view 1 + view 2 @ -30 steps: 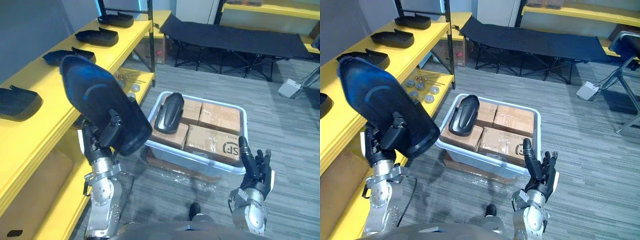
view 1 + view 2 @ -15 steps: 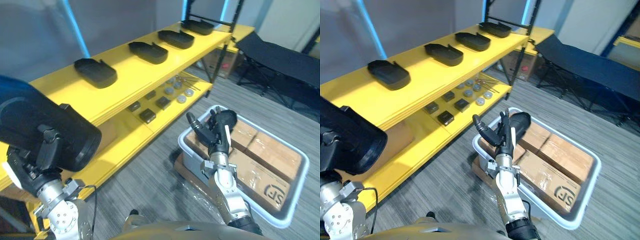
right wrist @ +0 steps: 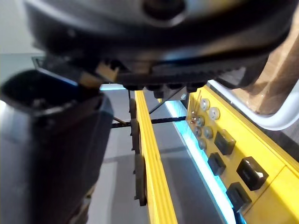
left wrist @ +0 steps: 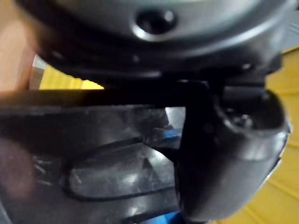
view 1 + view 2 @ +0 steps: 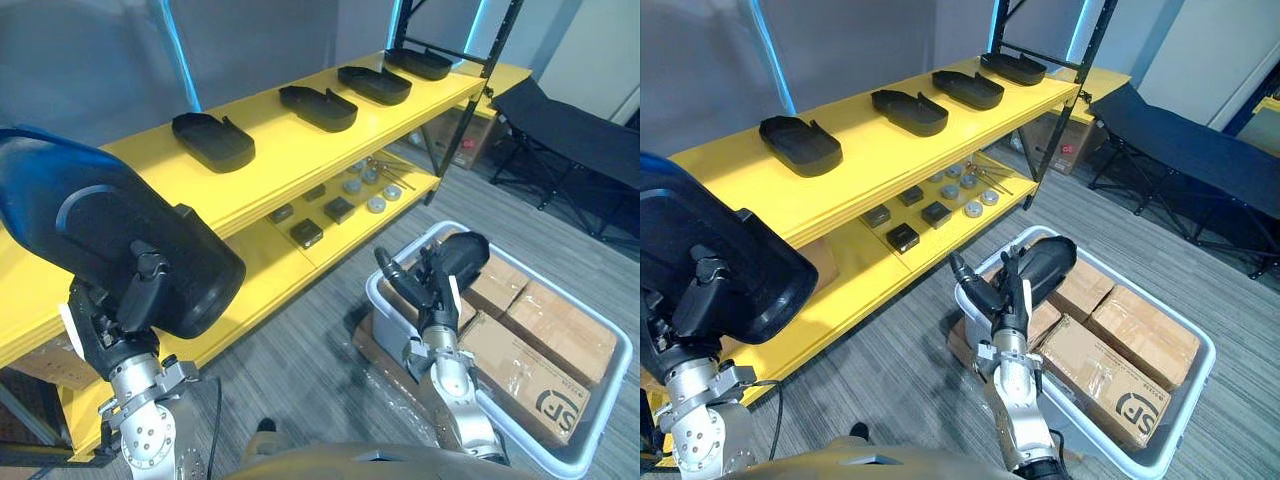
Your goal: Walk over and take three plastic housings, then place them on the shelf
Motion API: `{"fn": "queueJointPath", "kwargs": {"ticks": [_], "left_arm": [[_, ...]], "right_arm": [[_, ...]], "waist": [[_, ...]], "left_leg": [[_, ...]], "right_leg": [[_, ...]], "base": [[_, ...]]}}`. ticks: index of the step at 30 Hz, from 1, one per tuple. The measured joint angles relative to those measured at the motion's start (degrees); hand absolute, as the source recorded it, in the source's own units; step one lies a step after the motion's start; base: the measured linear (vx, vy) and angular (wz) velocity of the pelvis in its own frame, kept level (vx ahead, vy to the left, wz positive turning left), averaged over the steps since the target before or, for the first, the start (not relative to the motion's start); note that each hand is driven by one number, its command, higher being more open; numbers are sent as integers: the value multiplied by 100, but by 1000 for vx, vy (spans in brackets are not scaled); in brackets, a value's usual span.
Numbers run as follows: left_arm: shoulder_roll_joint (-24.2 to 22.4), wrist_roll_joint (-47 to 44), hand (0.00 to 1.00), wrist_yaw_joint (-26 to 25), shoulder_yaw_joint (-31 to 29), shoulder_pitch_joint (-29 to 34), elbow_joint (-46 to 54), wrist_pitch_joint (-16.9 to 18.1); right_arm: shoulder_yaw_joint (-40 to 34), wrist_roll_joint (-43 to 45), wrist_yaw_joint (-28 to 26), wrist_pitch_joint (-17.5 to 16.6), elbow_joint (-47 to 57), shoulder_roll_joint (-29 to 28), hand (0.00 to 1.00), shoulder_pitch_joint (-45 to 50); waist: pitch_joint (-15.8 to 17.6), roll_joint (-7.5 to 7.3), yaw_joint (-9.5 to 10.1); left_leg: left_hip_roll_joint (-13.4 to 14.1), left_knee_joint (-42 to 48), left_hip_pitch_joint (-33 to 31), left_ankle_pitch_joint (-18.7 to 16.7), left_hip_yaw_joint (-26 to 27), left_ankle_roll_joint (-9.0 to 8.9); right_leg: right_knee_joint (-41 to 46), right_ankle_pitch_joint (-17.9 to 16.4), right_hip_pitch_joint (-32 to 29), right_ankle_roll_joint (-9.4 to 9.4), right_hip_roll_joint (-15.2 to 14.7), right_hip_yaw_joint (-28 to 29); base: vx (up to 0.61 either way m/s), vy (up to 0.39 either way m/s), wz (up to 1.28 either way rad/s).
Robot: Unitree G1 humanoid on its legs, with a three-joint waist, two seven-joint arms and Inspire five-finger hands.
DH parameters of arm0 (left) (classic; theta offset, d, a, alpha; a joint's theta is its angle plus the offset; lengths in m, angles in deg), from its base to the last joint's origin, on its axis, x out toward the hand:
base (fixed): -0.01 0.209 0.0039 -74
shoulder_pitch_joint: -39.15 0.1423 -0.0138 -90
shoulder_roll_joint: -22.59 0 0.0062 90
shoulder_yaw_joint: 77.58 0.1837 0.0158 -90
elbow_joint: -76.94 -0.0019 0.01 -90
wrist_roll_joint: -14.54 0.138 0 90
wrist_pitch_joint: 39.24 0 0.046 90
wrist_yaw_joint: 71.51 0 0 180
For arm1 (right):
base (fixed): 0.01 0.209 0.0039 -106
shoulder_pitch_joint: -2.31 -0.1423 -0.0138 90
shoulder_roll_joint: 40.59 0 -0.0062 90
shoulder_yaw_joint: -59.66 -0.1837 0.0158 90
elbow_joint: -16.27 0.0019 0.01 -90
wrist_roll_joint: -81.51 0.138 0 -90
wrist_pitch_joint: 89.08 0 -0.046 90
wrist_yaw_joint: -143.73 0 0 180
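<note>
A long yellow shelf is seen beside a white bin, with a large black housing held up in front of the shelf.
Four more housings are laid in a row on the top board, and another housing is propped on the cardboard boxes in the bin. The large housing is clasped by the curled fingers of the left hand. The right hand is raised before the bin, fingers straight and spread, nothing held.

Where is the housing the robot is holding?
The housing is gripped in the left hand, at the eye views' left, before the near end of the yellow shelf.
</note>
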Motion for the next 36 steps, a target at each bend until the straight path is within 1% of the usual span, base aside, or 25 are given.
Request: {"fn": "queueJointPath", "kwargs": {"ticks": [1,2,3,5,8,9,11,14,17,19,21,22,23,24,25,26,27,28,29,31,32,33,34,35,36], "left_arm": [[26,-92,0,88,159,-43,-10,-21],[34,-107,0,133,211,-53,-15,-30],[63,-106,0,183,286,-92,-45,-30],[150,-107,0,197,285,-230,-236,-30],[163,-108,0,190,182,-247,-554,-31],[165,-107,0,191,179,-243,-604,-31],[222,-96,0,199,180,-248,-587,-30],[444,-85,0,73,161,-273,-521,-29],[428,-83,0,63,96,-273,-399,-37],[432,-55,0,147,43,-306,-200,-46],[439,118,0,234,11,-396,-113,-41],[492,190,0,270,0,-465,-90,-38],[634,198,0,267,-47,-478,5,-36],[709,228,0,246,-89,-495,37,-22],[883,362,0,191,-176,-629,42,-10],[902,359,0,148,-226,-727,25,-10],[941,359,0,40,-299,-923,-47,-9],[870,357,0,-53,-297,-1071,-145,-10],[839,356,0,-82,-280,-1110,-179,-10],[775,370,0,-127,-92,-1112,-187,-9],[778,390,0,-125,-27,-1109,-186,-9],[796,523,0,-122,60,-1099,-175,-8],[785,639,0,-118,130,-1050,-176,-11],[778,670,0,-110,182,-1018,-169,-10],[766,736,0,-61,214,-924,-99,-10]], "right_arm": [[-141,1,-5,-14,108,-3,100,137],[-204,2,-10,-18,110,13,100,175],[-355,3,-30,-23,109,20,100,237],[-420,40,-142,-47,103,33,100,241],[-426,54,-397,-289,99,36,100,229],[-454,57,-490,-314,97,36,100,227],[-493,54,-630,-332,49,54,100,167],[-480,90,-885,-372,-349,97,100,-187],[-374,1,-872,-374,-406,103,100,-326],[-341,-449,-777,-383,-412,133,100,-475],[-326,-792,-618,-390,-418,272,100,-578],[-334,-929,-583,-412,-416,370,100,-628],[-339,-1041,-560,-420,-403,414,100,-700],[-353,-1124,-544,-422,-378,415,100,-729],[-394,-1142,-525,-454,-265,382,100,-736],[-422,-1143,-527,-463,-173,384,100,-736],[-524,-1143,-549,-482,45,386,100,-734],[-699,-1142,-564,-543,268,386,100,-729],[-783,-1142,-568,-574,392,386,100,-718],[-1022,-1208,-511,-702,962,396,100,-553],[-1065,-1288,-446,-743,1096,400,100,-494],[-1124,-1336,-336,-833,1368,406,100,-402],[-1186,-1338,-267,-923,1570,422,100,-368],[-1229,-1338,-210,-950,1656,434,100,-367],[-1327,-1335,-136,-1013,1793,448,100,-401]], "waist": [[19,2,-81],[26,-6,-84],[38,-19,-86],[110,-20,-19],[218,75,-38],[230,94,-38],[279,112,-48],[455,101,-23],[511,36,4],[570,-61,36],[587,-69,44],[584,-42,41],[599,-61,-8],[616,-55,-39],[634,-62,-97],[646,-89,-135],[671,-88,-229],[694,-59,-277],[710,-36,-296],[750,7,-385],[744,-31,-402],[750,-186,-463],[759,-268,-526],[757,-263,-530],[743,-219,-491]], "left_leg": [[59,204,-140,130,387,-21],[48,266,-200,173,483,-77],[21,287,-225,196,536,-54],[8,282,-204,217,441,-57],[20,237,-78,244,393,-37],[21,191,-45,259,393,-19],[12,190,-34,252,358,-16],[-10,657,-159,-18,281,-35],[-214,902,-262,-169,85,-55],[-423,880,-273,-238,-54,11],[-566,818,-265,-300,-271,44],[-580,693,-214,-273,-341,102],[-609,517,-113,-271,-415,178],[-628,408,-73,-234,-519,240],[-627,239,-74,-171,-837,332],[-620,156,-73,-136,-986,384],[-640,18,-70,-87,-1192,457],[-668,-42,-56,-61,-1290,497],[-681,-44,-55,-61,-1343,497],[-697,-9,-65,-76,-1495,475],[-710,20,-73,-98,-1514,441],[-822,131,-103,-177,-1465,318],[-893,272,-71,-250,-1383,215],[-844,317,-37,-277,-1290,177],[-723,420,3,-342,-1212,66]], "right_leg": [[83,-20,54,16,-60,-222],[123,-25,69,14,-89,-251],[174,-95,102,18,-114,-237],[199,-193,176,37,-108,-232],[327,-372,273,55,-104,-177],[400,-480,258,107,-101,-68],[566,-648,155,103,-114,137],[913,-811,160,121,-250,263],[1250,-903,220,187,-516,125],[1432,-925,300,155,-727,26],[2158,-802,140,-69,-1004,137],[2728,-509,-120,-531,-1114,425],[3169,-78,-407,-718,-1117,978],[3385,71,-551,-639,-1103,1262],[3691,-418,-842,-459,-800,1736],[3772,-792,-979,-488,-574,1887],[3729,-1311,-1209,-511,-168,2051],[3406,-1512,-1400,-572,159,2163],[3190,-1526,-1478,-596,281,2210],[2149,-1474,-1699,-579,641,2666],[1823,-1432,-1693,-529,701,2825],[1268,-1309,-1612,-515,677,3029],[1292,-909,-1505,-460,648,3104],[1308,-805,-1447,-452,636,3067],[1344,-688,-1369,-460,693,2987]], "base": [[27,4,77],[60,62,88],[47,71,57],[24,30,32],[-28,-26,11],[-61,-29,11],[-65,-10,13],[-10,40,9],[35,88,36],[29,108,60],[14,155,73],[32,166,71],[52,160,69],[78,117,69],[75,26,63],[94,-15,86],[105,-19,79],[95,2,73],[86,-5,55],[93,-57,54],[119,-102,70],[141,-148,83],[164,-156,80],[191,-162,49],[225,-150,22]]}}
